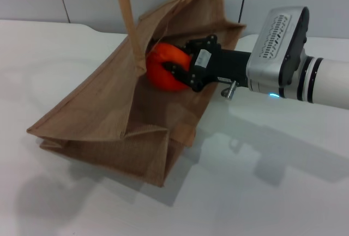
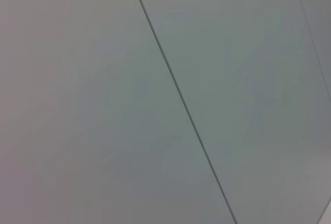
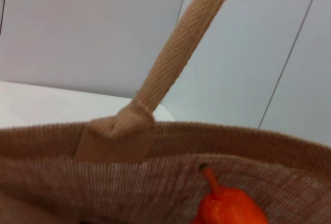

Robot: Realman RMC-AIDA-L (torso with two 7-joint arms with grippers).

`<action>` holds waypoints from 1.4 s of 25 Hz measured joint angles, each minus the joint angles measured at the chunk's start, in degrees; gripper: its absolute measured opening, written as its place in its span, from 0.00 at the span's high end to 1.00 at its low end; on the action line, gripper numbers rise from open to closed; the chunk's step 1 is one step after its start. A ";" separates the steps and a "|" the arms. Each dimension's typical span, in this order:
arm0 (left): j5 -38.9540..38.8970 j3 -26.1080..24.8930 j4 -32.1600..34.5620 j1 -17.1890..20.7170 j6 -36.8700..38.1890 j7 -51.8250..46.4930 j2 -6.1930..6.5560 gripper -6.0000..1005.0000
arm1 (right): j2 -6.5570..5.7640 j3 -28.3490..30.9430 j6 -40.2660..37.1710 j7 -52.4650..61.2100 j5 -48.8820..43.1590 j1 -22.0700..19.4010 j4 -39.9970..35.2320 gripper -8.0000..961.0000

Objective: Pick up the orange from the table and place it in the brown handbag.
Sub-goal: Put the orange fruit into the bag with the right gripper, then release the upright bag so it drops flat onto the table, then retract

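The table (image 1: 283,192) lay white and wide, and the bag (image 1: 103,116) stood on it leaning, its mouth gaping toward the right arm. One handle (image 1: 128,23) rose from the near rim. The right gripper (image 1: 182,67) had reached just inside the mouth, its black fingers pinching the orange (image 1: 163,70) — the fruit hung within the opening, off the table, beside the handle's base. In the right wrist view the orange (image 3: 227,208) showed its long stem against the woven wall (image 3: 103,188), with the far handle (image 3: 170,63) above it. The left gripper was out of sight; its camera saw only blank panels.

The step in hand looked like the drop. To do it well, the arm would best go deeper and lower before parting its fingers — a release at the rim could let the fruit roll back out of the slanted bag. It should keep clear of the handle.
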 joint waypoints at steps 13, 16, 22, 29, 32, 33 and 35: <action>0.16 -0.03 -0.07 0.24 0.11 0.00 0.00 0.87 | -0.12 -2.29 -1.07 -0.30 1.84 0.06 0.42 0.39; 0.15 -0.03 -0.07 0.25 0.14 0.00 0.00 0.87 | -0.11 -3.05 -1.43 -0.30 1.85 0.06 0.71 0.28; 0.11 -0.11 -0.07 0.30 0.15 0.00 0.00 0.87 | -0.16 -3.20 -2.68 0.00 1.86 -0.08 1.57 0.11; 1.49 -0.56 0.27 2.99 1.09 0.00 0.00 0.87 | -0.96 -0.32 -7.93 0.05 1.86 -2.69 2.09 0.09; 2.31 -0.62 0.07 4.03 1.75 0.00 0.00 0.87 | -1.82 4.48 -8.18 -0.14 1.77 -5.92 2.48 0.09; 2.35 -0.68 -0.02 4.29 1.88 0.00 0.00 0.86 | -2.17 6.29 -8.06 -0.22 1.64 -7.28 2.96 0.09; 2.36 -0.75 -0.13 4.68 2.28 0.03 0.00 0.86 | -2.82 9.33 -7.92 -0.28 1.43 -9.77 4.35 0.09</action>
